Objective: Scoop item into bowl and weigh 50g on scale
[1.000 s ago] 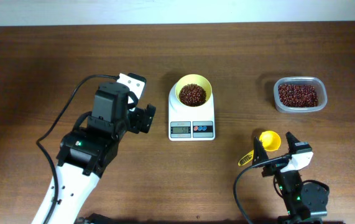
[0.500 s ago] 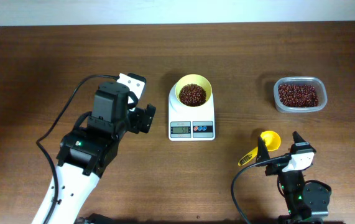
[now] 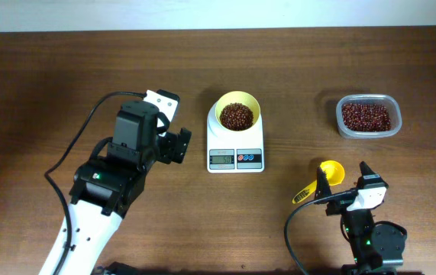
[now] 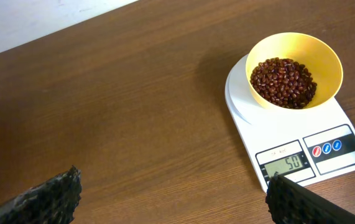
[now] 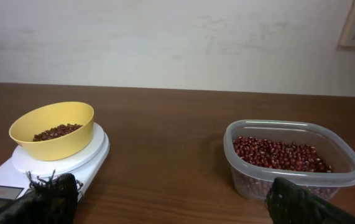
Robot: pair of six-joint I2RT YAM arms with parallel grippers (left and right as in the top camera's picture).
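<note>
View of the brown wooden counter (image 3: 279, 61) with two arms at rest over it. The left gripper (image 4: 174, 208) stands spread wide, nothing between its fingers; ahead of it and to its right lies the flat white digital scale (image 4: 289, 134), whose grey display (image 4: 287, 163) reads 50. On the scale's platform, at the end farther from this gripper, sits the small round yellow plastic bowl (image 4: 292, 45), upright and partly filled with small dark red-brown beans (image 4: 284, 81). The right gripper (image 3: 344, 183) is likewise spread and empty. Ahead of it to the right stands a clear rounded-rectangular plastic tub (image 5: 289, 177) holding more beans; ahead to its left are scale and bowl. A small yellow handled scoop (image 3: 330, 171) lies on the counter well below its left finger
</note>
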